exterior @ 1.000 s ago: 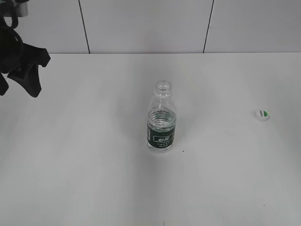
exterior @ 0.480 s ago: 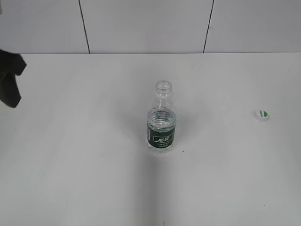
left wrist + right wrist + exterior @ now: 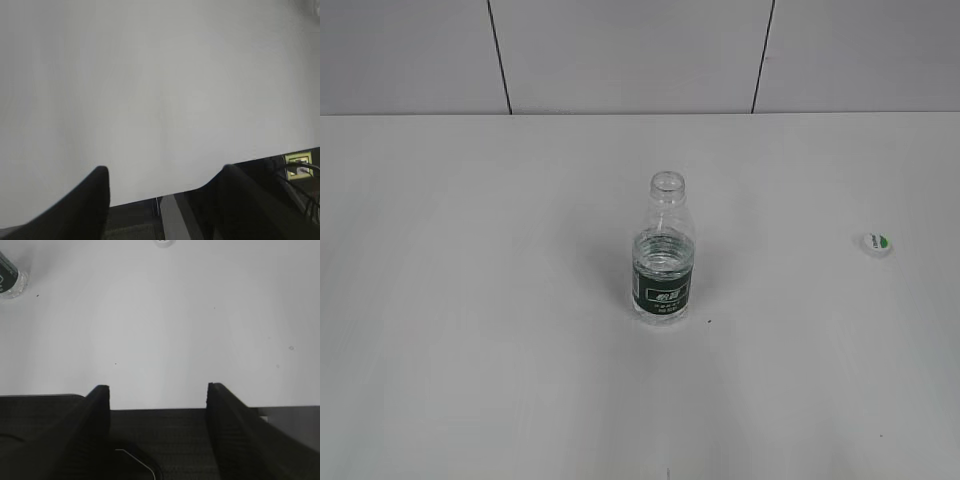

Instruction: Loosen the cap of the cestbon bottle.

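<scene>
The cestbon bottle [image 3: 663, 255] stands upright in the middle of the white table, its neck open with no cap on it. Its base shows at the top left of the right wrist view [image 3: 10, 280]. The cap [image 3: 877, 243] lies on the table far to the right, apart from the bottle; a sliver of it shows at the top edge of the right wrist view [image 3: 163, 242]. No arm shows in the exterior view. My left gripper [image 3: 162, 172] is open and empty over the table's edge. My right gripper [image 3: 157, 390] is open and empty at the table's near edge.
The white table [image 3: 470, 300] runs to a tiled wall [image 3: 620, 50] at the back. In the left wrist view the table edge, a grey frame leg [image 3: 172, 220] and a wall socket with cables [image 3: 299, 166] lie below. A dark mat [image 3: 160, 440] lies under the right gripper.
The left arm has withdrawn leftward out of the exterior view. The bottle and the cap have not moved.
</scene>
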Robot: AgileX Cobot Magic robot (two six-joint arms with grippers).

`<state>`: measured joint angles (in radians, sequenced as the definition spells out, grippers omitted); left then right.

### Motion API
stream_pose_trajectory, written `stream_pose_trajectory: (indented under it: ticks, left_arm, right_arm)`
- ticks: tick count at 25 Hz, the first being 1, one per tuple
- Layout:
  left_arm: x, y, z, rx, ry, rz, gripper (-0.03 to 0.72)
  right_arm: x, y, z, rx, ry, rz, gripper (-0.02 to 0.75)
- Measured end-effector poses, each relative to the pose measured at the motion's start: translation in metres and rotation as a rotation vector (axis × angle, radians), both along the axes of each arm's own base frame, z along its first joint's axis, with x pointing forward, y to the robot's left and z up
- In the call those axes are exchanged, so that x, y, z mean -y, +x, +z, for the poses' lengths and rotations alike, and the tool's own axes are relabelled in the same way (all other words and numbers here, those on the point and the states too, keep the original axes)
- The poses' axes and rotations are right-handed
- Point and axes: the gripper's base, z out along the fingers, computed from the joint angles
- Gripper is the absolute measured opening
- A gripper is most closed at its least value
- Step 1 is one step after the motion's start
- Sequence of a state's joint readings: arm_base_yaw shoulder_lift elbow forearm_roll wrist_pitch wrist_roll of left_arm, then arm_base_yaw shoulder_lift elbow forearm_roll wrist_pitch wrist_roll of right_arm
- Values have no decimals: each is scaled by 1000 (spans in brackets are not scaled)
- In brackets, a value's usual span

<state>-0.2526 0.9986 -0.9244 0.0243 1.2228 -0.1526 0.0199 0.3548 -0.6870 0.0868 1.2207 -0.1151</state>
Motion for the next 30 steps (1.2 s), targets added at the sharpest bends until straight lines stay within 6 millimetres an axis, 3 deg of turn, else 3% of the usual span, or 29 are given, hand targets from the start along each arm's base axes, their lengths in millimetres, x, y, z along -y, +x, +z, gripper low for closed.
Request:
stream_pose_trajectory:
  ticks: [5, 13, 20, 30]
  left_arm:
    - [-19, -54, 7, 183, 9, 5, 426]
    - [-35, -112, -12, 366, -24, 11, 425]
    - [-43, -143, -24, 535, -61, 15, 424]
    - [-52, -157, -38, 713, -41, 29, 423]
  right_arm:
    - [1, -28, -19, 102, -1, -2, 463]
    - [-4, -54, -30, 249, -2, 80, 463]
    - [-7, -54, -31, 255, -21, 140, 463]
    - [-7, -46, -34, 302, -29, 137, 463]
